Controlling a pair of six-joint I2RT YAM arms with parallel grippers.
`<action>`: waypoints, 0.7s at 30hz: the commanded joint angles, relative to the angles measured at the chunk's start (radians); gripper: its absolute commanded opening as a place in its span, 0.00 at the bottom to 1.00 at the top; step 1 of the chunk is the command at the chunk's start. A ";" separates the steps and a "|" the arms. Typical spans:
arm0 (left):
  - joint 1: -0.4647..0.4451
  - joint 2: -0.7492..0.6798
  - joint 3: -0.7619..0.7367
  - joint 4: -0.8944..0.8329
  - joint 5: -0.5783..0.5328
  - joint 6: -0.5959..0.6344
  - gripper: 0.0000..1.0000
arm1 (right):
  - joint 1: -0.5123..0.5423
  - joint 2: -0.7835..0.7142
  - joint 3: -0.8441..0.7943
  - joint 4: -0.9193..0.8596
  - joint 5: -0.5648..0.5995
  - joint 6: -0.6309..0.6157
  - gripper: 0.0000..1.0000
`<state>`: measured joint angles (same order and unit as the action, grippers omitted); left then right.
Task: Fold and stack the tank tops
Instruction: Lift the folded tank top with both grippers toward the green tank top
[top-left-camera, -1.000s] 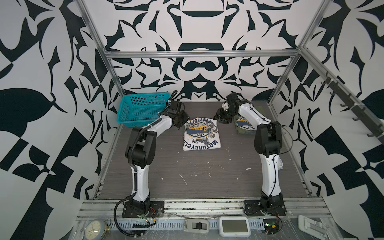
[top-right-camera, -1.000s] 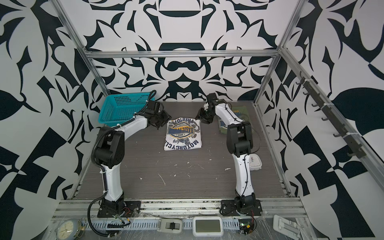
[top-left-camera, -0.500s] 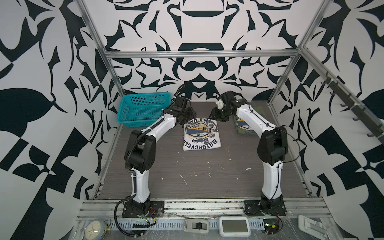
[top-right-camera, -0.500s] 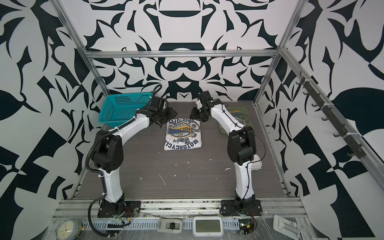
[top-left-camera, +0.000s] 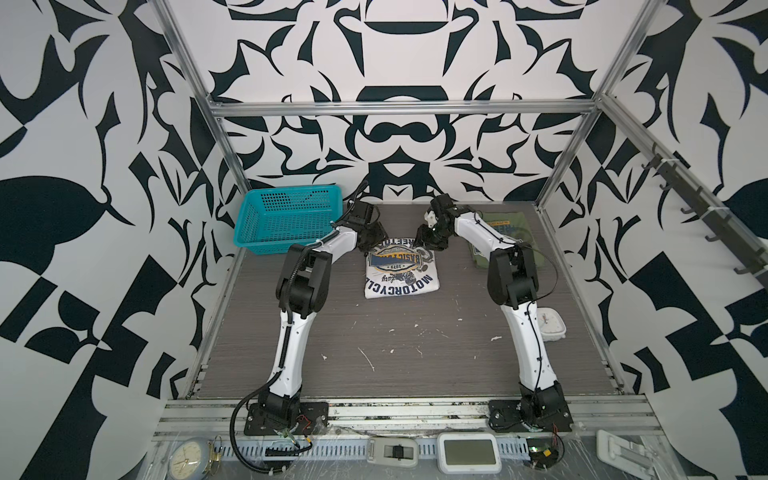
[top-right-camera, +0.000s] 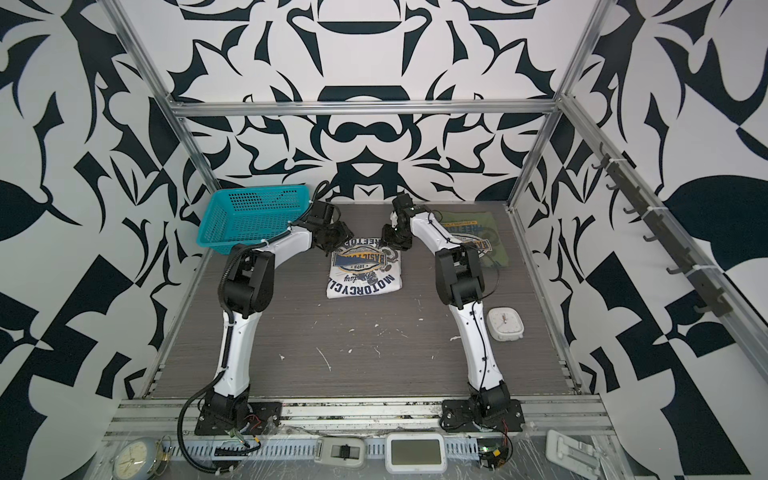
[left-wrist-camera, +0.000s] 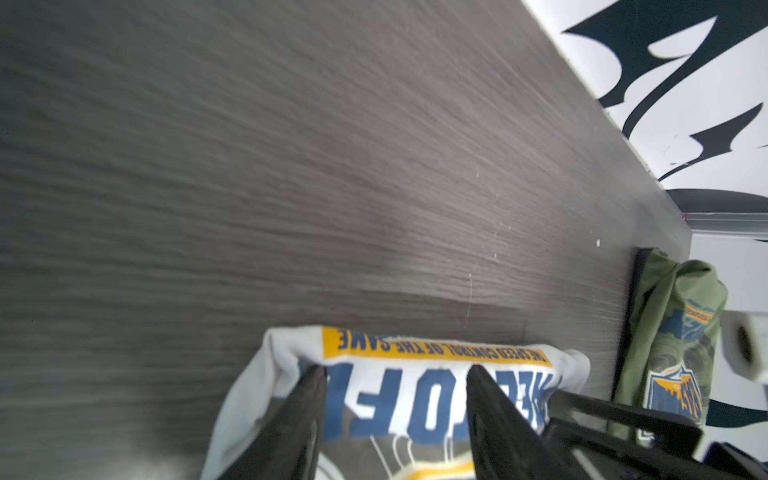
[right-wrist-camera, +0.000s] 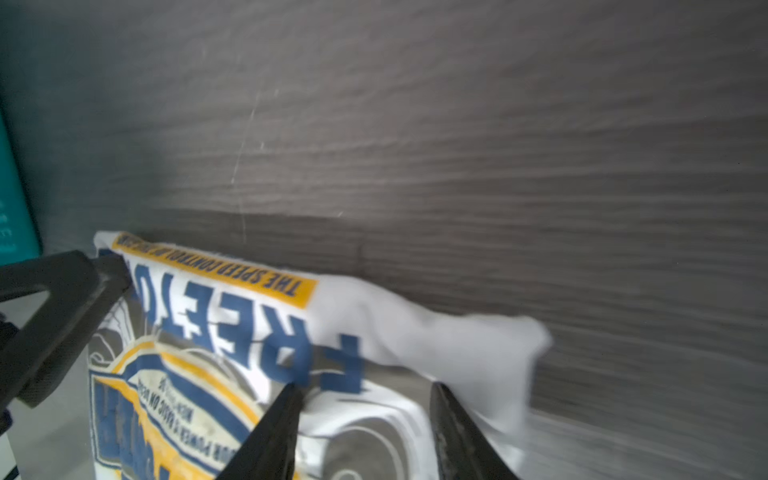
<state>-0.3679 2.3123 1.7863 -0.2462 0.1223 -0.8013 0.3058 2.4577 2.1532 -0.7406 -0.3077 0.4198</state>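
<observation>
- left fingers stand apart over the far edge of the white tank top.
- right fingers apart too, at its other corner.
- olive tank top lies folded outside the right fingers, well apart.

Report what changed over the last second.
The left gripper and right gripper moved in toward each other and down to the far corners of the white tank top. Their jaws are open and visibly grip nothing. The white tank top shifted slightly; the folded olive tank top and the teal basket stayed put.
</observation>
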 joint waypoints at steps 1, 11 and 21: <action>0.021 0.008 -0.002 -0.020 -0.002 0.026 0.59 | -0.033 -0.045 0.001 -0.044 0.049 -0.034 0.58; 0.017 -0.268 -0.061 -0.244 0.011 0.070 0.77 | -0.031 -0.335 -0.286 0.036 0.007 -0.014 0.92; 0.019 -0.493 -0.516 -0.062 -0.028 -0.024 0.82 | 0.013 -0.386 -0.515 0.177 -0.067 0.031 0.98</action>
<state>-0.3531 1.8061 1.3655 -0.3561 0.1108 -0.7876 0.3012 2.0628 1.6661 -0.6048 -0.3553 0.4328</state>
